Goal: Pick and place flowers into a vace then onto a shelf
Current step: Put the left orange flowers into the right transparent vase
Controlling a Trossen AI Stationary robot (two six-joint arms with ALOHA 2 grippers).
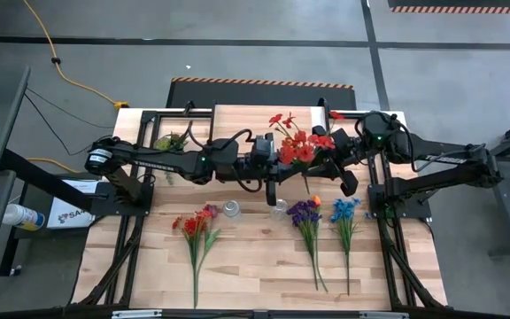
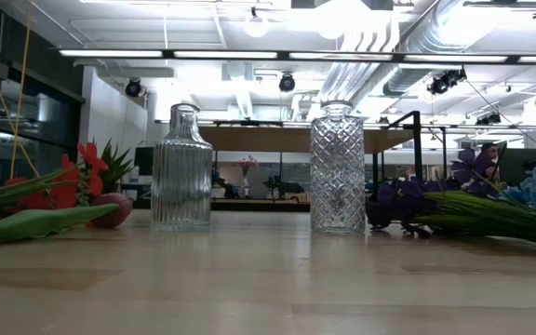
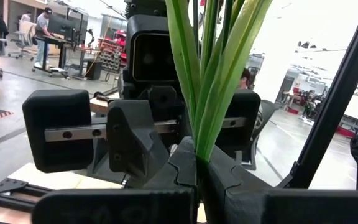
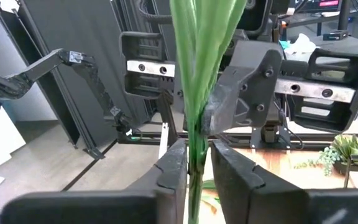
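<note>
A bunch of red flowers (image 1: pixel 301 147) on green stems hangs above the table's middle, between my two grippers. My left gripper (image 3: pixel 197 167) comes from the table's left and is shut on the stems. From the right, my right gripper (image 4: pixel 197 163) faces it, also shut on them. Two glass vases (image 2: pixel 182 167) (image 2: pixel 336 167) stand upright on the table below. Red (image 1: pixel 197 227), purple (image 1: pixel 305 213) and blue (image 1: pixel 345 211) flowers lie flat on the table. The light-wood shelf (image 1: pixel 246 118) stands at the far edge. My left gripper pinches the bundled green stems (image 3: pixel 199 146) between its two fingers, coming level from the table's left. The fingers lie across the stems. The stems rise roughly upright from the hold, clear of the table. My right gripper has the same green stems (image 4: pixel 196 134) between its two fingers (image 4: pixel 174 163), level from the table's right and across them. The stems pass upright through the narrow gap. The bunch is lifted clear of the table.
A small green potted plant (image 1: pixel 171 142) sits at the far left beside the shelf. Dark frame rails (image 1: pixel 131 239) run along both table sides. Bare tabletop lies near the front edge (image 1: pixel 255 283).
</note>
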